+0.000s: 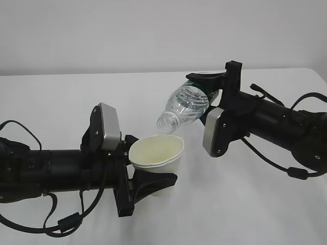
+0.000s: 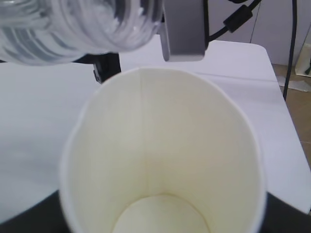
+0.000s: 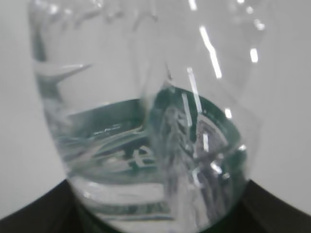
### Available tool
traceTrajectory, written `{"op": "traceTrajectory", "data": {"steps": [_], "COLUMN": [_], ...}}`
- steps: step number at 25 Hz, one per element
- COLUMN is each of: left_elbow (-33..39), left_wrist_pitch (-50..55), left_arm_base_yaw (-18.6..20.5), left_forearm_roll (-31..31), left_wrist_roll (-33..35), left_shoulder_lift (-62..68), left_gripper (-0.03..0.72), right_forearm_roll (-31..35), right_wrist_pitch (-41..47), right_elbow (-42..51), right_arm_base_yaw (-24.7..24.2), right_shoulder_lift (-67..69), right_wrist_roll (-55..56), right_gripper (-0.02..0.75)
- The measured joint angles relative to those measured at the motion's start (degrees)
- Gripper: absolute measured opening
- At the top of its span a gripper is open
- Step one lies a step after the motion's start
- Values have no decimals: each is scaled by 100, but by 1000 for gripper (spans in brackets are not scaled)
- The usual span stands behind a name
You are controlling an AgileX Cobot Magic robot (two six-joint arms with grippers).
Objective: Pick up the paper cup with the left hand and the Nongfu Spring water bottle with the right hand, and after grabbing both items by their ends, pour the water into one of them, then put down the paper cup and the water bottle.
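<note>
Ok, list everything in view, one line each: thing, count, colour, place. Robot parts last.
paper cup: one, white with pale yellowish inside, upright in the left hand, raised above the table, no water visible in it.
Nongfu Spring water bottle: one, clear with a dark green label, capless, tilted neck-down just above the cup's rim, in the right hand.
table: one, white, under both arms.
left hand: one, black, closed on the cup.
right hand: one, black, closed on the bottle's base end.

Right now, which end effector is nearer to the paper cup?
Left. The left end effector is clamped around the paper cup itself. The right end effector holds the tilted water bottle, up and to the cup's right.
</note>
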Motion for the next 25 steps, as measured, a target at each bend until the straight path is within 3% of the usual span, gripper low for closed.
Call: {"op": "traceTrajectory", "data": {"steps": [25], "left_elbow": [0], "left_wrist_pitch": [137], "left_arm_base_yaw": [0], "left_forearm_roll": [-141], "left_wrist_roll": [100], "left_shoulder_lift": [0], "left_gripper": [438], "right_forearm_roll": [82], "right_wrist_pitch": [0], "right_elbow": [0], "right_arm_base_yaw": [0], "right_shoulder_lift": [0], "right_wrist_roll": [-398], "right_gripper": [455]}}
